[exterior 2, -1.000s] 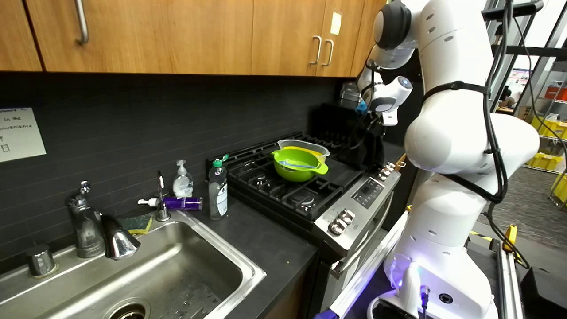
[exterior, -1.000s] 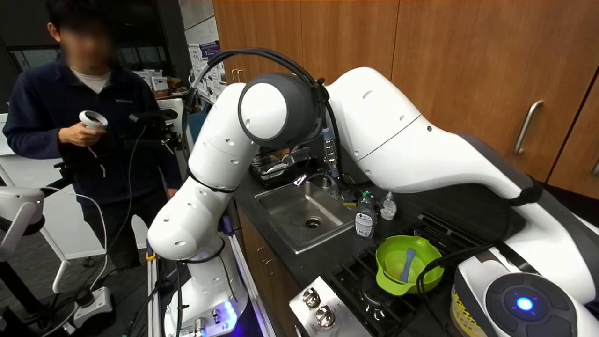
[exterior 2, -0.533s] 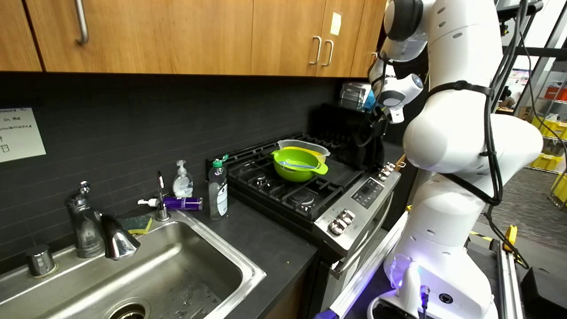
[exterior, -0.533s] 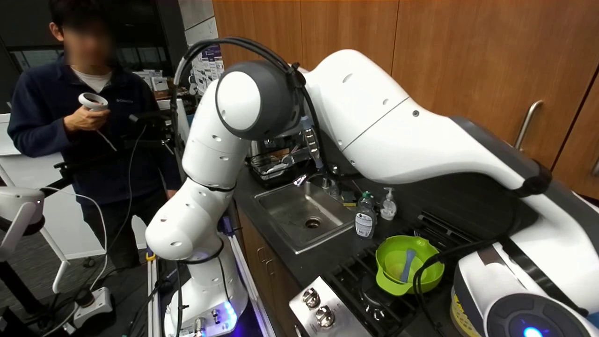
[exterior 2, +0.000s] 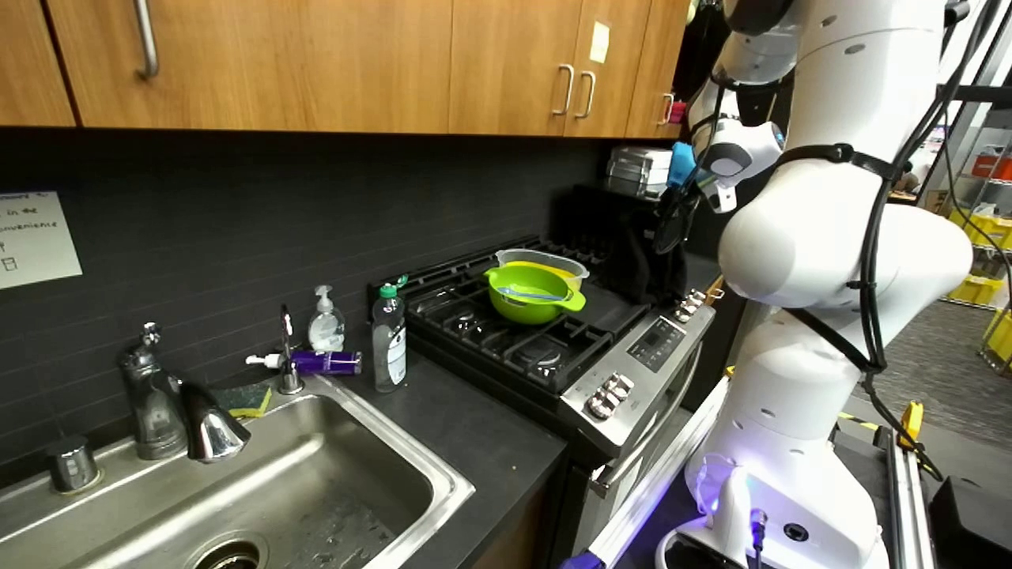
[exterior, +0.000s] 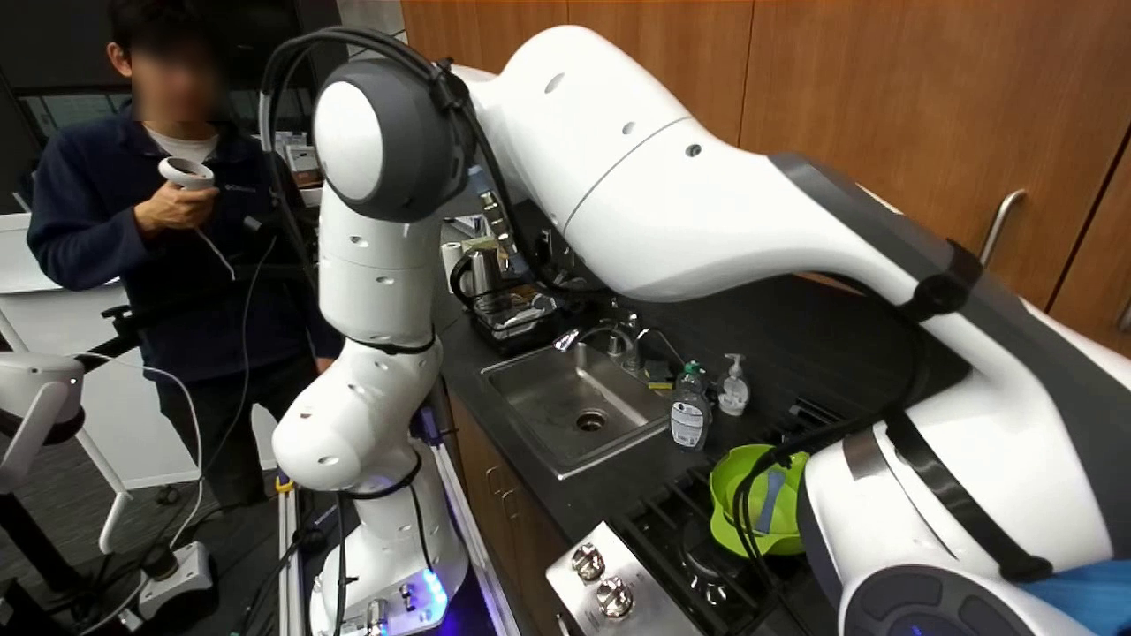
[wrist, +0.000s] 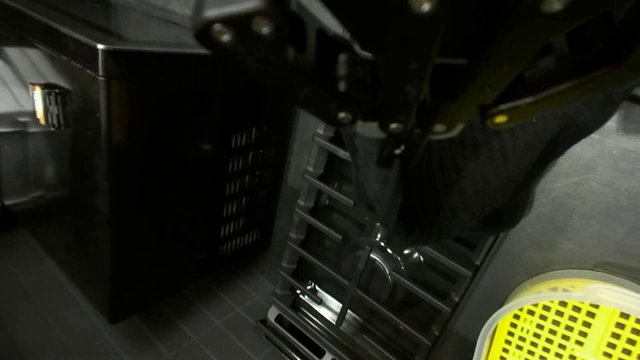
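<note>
In the wrist view my gripper (wrist: 392, 152) comes in from the top, its fingers drawn together. A large dark cloth-like thing (wrist: 460, 200) spreads from the fingertips down over part of the stove grate. It looks pinched between them, though the darkness hides the exact grip. In an exterior view the same dark thing (exterior 2: 656, 273) hangs at the far front corner of the stove, below the gripper (exterior 2: 678, 217). Beneath the arm, a green bowl (exterior: 738, 477) with a blue-grey utensil (exterior: 770, 501) inside stands on the stove. Next to that bowl is a clear tub with a yellow basket (wrist: 550, 325).
A black vented appliance (wrist: 165, 175) stands close on the left in the wrist view. Silver boxes (exterior 2: 636, 164) and a blue thing (exterior 2: 681, 164) are near the wrist. Soap bottles (exterior 2: 389, 340) stand between stove (exterior 2: 648, 344) and sink (exterior 2: 451, 482). Wooden cabinets (exterior 2: 316, 63) hang above.
The arm has swung, its elbow moving up and left in an exterior view. The wrist has shifted too, now covering part of the green bowl there and uncovering the blue thing.
</note>
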Controlling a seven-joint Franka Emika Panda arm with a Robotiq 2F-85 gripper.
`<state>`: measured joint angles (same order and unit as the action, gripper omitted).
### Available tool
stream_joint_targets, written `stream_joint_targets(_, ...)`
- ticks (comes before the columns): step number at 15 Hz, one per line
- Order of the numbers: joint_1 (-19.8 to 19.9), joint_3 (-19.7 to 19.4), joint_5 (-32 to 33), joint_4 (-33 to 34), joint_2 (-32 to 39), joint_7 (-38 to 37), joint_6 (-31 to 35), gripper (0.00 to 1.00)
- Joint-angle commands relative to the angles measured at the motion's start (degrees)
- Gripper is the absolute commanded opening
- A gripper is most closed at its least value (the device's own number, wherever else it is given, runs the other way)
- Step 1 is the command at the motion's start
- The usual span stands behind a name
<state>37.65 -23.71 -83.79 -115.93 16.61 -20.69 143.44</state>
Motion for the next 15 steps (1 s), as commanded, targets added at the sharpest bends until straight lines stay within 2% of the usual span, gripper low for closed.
stream_joint_targets(1,-0.8,-1.1,0.3,-6.2,-7.0,3.1,-2.5,0.01)
stream_joint_targets(4,-1.5,-1.4,0.6,-9.9,-11.0,5.7,-2.8,0.01)
stream_joint_targets(15,-6.2,-0.8,1.3,-23.0,-26.8,14.9,4.3,0.01)
